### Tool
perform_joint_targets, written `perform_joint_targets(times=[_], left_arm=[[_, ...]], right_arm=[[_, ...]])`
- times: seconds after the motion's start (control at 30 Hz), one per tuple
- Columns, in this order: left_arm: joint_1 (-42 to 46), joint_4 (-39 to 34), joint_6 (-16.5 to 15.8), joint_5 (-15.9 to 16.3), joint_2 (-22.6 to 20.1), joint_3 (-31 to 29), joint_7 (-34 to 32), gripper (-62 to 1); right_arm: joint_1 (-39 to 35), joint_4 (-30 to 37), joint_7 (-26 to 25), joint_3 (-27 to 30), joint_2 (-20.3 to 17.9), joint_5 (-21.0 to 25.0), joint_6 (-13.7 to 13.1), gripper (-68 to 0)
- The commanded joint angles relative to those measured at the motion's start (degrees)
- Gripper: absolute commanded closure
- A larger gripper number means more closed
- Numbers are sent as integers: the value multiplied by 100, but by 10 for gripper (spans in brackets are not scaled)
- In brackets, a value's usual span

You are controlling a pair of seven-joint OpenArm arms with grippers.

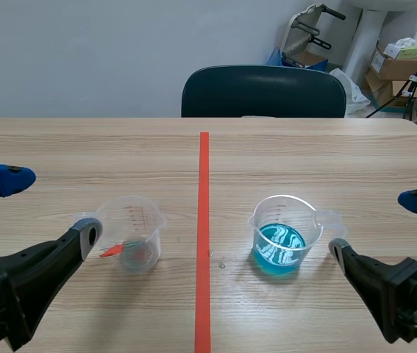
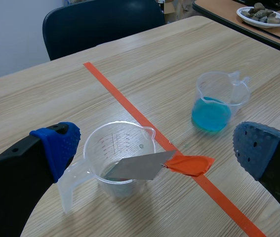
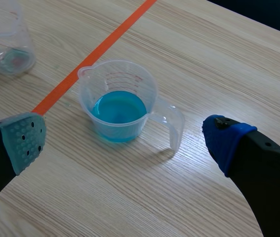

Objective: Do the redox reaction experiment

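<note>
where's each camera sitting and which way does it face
Scene view: between the arms, facing across the table toward the chair; the left gripper and right gripper enter from the sides.
Left wrist view: on the left arm, looking down past its open gripper at the clear cup holding a metal strip.
Right wrist view: on the right arm, looking down past its open gripper at the cup of blue liquid.
Shared: both wrist views show both cups and the tape line.
</note>
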State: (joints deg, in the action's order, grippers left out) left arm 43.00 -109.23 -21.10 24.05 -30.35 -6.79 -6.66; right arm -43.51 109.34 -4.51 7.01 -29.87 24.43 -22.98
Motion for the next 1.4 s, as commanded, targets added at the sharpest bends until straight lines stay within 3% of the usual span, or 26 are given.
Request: perform_joint_targets(times=[0.0, 0.3, 0.47, 0.7, 0.83, 0.97, 1.13, 1.27, 1.37], left_arm=[[-2, -87, -7, 20, -13, -31, -81, -623], [-2, -87, -7, 20, -13, -31, -81, -623], [-2, -87, -7, 17, -13, -31, -81, -623], [-2, -87, -7, 17, -15, -31, -81, -623], [0, -87, -7, 17, -15, -31, -81, -623], [0, -87, -7, 11, -17, -31, -101, -623], [61, -87, 0, -280, -17, -50, -157, -623], [326, -87, 0, -289, -17, -210, -549, -623], [629, -87, -4, -291, -17, -417, -960, -623]], right_arm=[[66, 87, -149, 7, -13, 37, 37, -679], [284, 74, -212, 7, -74, -61, -4, -679], [420, 74, -376, -9, -332, -70, -219, -679], [802, 74, -380, -286, -682, -216, -267, -679], [1036, 74, -378, -507, -835, -247, -496, -679], [1276, 74, -332, -780, -929, -437, -562, -679], [1676, 68, -317, -1113, -953, -671, -896, -679], [2028, 68, -317, -1408, -951, -754, -1270, -679], [2293, 66, -315, -1711, -951, -964, -1375, -679]])
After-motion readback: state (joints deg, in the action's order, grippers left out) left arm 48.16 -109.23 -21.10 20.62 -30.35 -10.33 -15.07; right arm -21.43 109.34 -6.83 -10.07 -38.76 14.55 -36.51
